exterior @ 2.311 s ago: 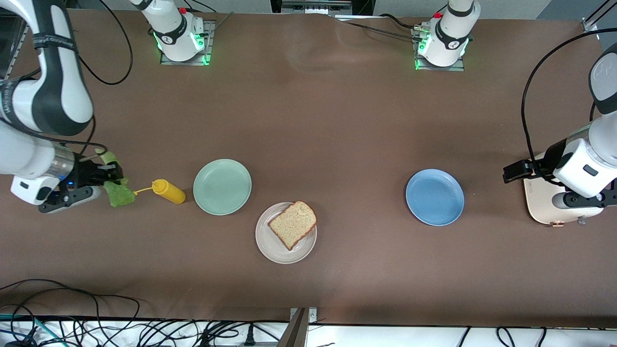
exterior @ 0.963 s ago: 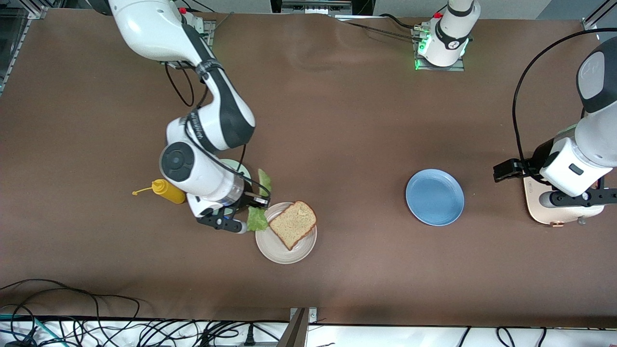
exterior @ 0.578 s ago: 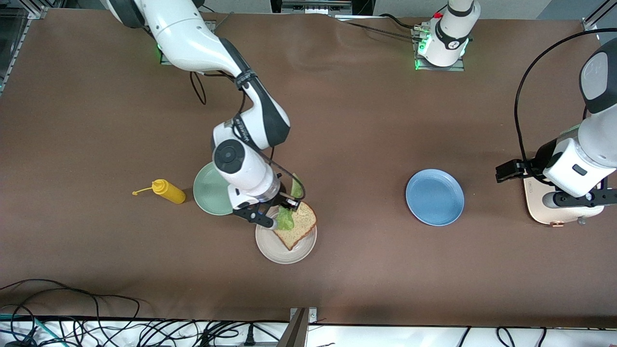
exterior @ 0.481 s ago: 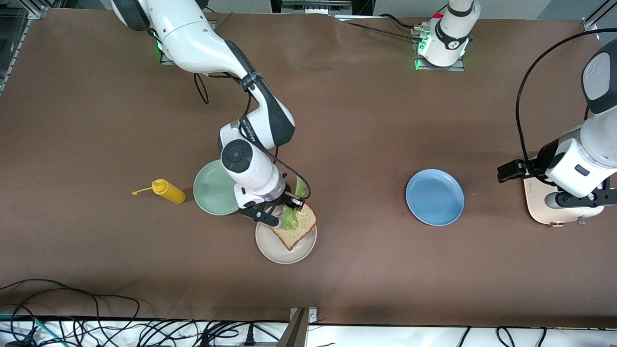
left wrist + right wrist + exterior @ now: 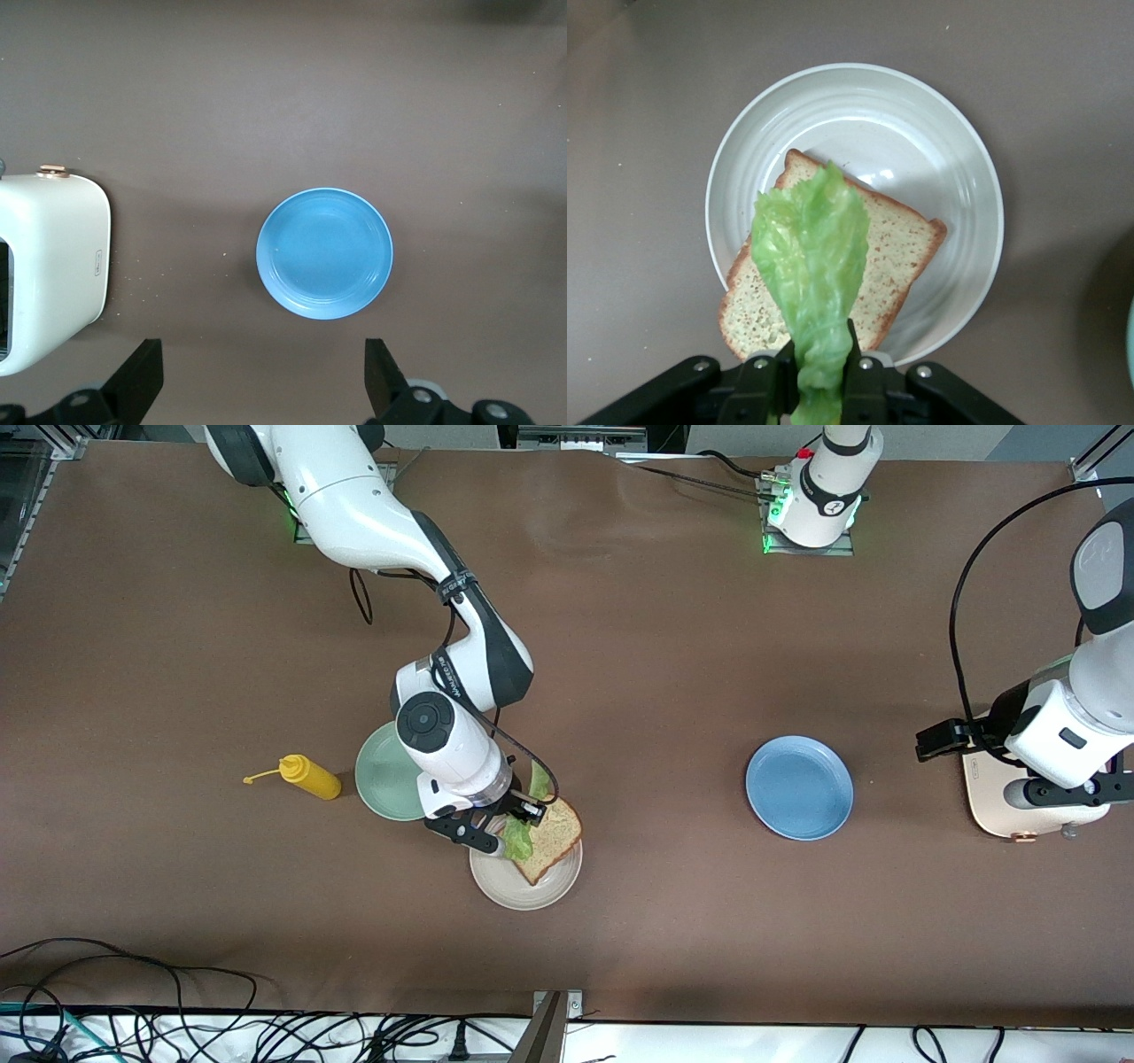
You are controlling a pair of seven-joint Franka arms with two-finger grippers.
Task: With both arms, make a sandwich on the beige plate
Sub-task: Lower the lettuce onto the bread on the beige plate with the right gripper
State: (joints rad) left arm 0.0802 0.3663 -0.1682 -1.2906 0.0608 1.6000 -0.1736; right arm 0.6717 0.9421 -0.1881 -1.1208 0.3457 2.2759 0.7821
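My right gripper: clamped tight on a ruffled green lettuce leaf, up in the air over the beige plate; in my right wrist view the leaf runs out from between my two black fingers and hangs above the bread.
Lettuce leaf: pinched at its narrow end, the broad crinkled end spread over the middle of the slice; I cannot tell whether it touches the bread.
Bread slice: one pale slice with a darker crust, lying flat on the beige plate, one corner reaching the plate's rim.
Beige plate: round and shallow, on the brown table, nearer the front camera than the mint green plate and just beside it.
Mint green plate: partly covered by my right wrist in the front view, bare where it shows.
Yellow squeeze bottle: lying on its side, beside the green plate toward my right arm's end of the table.
My left gripper: fingers spread wide with nothing between them, waiting in the air over the table near my left arm's end; my left wrist view looks down on the blue plate.
Blue plate: bare, well apart from the beige plate, toward my left arm's end.
White toaster: rounded, pale body with a small copper-coloured knob, beside the blue plate at my left arm's end of the table.
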